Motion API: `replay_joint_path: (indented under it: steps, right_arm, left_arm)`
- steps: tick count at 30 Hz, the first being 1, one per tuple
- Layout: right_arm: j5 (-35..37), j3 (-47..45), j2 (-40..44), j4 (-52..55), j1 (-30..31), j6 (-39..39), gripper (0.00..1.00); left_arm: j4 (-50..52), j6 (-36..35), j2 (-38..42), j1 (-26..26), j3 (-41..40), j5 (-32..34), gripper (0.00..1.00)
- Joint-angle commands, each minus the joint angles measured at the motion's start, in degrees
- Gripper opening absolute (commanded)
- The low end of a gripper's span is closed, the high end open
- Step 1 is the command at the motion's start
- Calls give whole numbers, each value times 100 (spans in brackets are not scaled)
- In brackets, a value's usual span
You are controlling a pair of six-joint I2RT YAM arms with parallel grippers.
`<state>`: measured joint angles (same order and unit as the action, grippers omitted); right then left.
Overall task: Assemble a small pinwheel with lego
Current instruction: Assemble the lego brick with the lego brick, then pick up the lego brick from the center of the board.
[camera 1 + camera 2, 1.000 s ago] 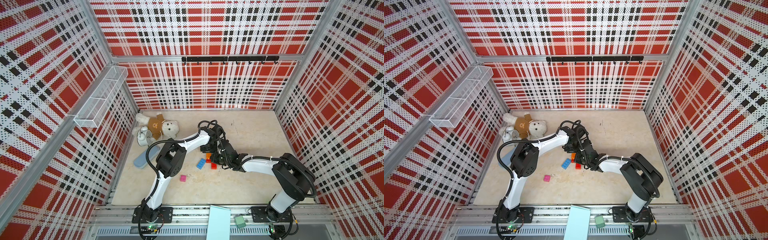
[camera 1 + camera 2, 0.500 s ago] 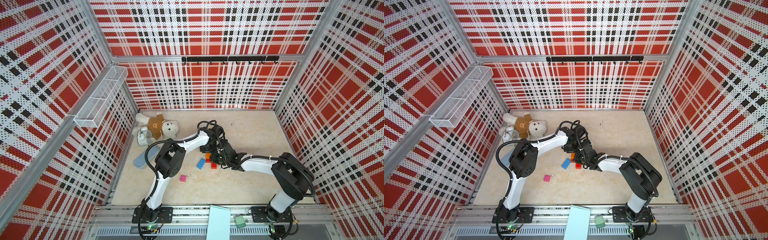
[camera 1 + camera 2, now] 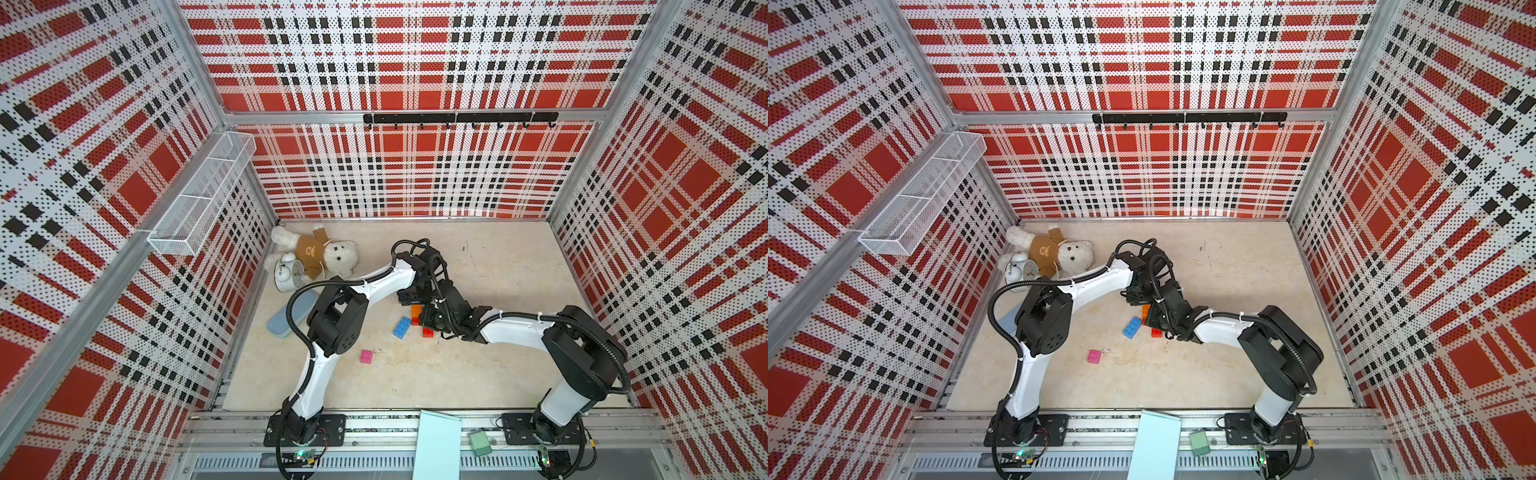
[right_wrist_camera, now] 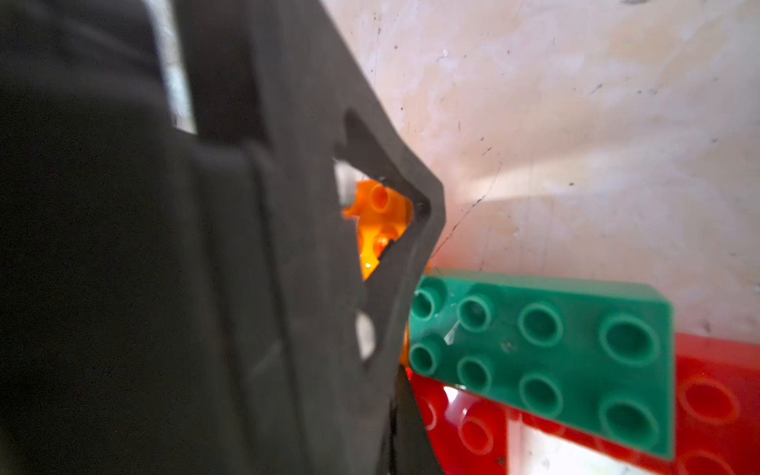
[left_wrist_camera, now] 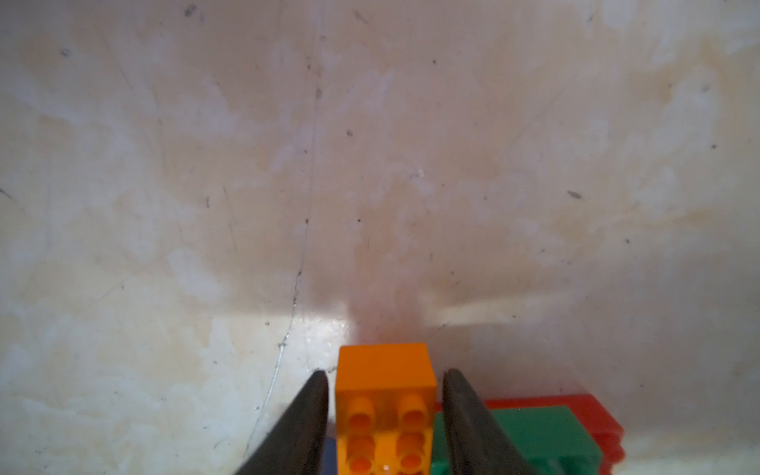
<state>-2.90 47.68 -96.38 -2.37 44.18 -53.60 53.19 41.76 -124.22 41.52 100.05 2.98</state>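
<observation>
**Arms nearly unmoved, left fingers loosened**

Both arms stay at the frame centre in both top views. Left gripper [image 5: 385, 372] stands released, with a thin gap on each side of the orange brick [image 5: 384, 411]. This brick is just beside the green brick [image 4: 543, 349], which lies over the red bricks [image 4: 707, 395]. Right gripper [image 3: 430, 320] is clenched beside them. Blue brick [image 3: 402, 327] lies just left, and pink brick [image 3: 366, 356] is at lower left, apart.

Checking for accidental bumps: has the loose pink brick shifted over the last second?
No. The pink brick lies just as far from the blue brick and the table front edge as before.
</observation>
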Motion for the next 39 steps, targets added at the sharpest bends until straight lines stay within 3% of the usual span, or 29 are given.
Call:
replay_joint_path:
  steps: [1,9,17,21,28,33,39]
  right_arm:
    - [84,0,-115,570,28,68,5]
    - [-95,75,195,440,26,212,7]
    - [-420,187,594,325,26,424,13]
    - [-377,204,903,514,9,554,20]
    - [-464,-46,1374,995,-291,760,35]
    - [-408,-165,1680,1511,-784,1199,55]
    - [-932,-58,1399,1416,-1464,1724,78]
  left_arm:
    - [-10,-3,267,-11,-15,-105,51]
    - [-4,-17,364,-108,-71,-122,62]
    - [-158,-173,945,-259,-255,-29,87]
    - [-242,-268,1551,-287,-681,338,99]
    - [-1028,-484,3346,-493,-2504,524,100]
    - [-1211,-765,4380,-441,-3633,116,100]
    - [-1510,-1554,4621,231,-4477,-148,87]
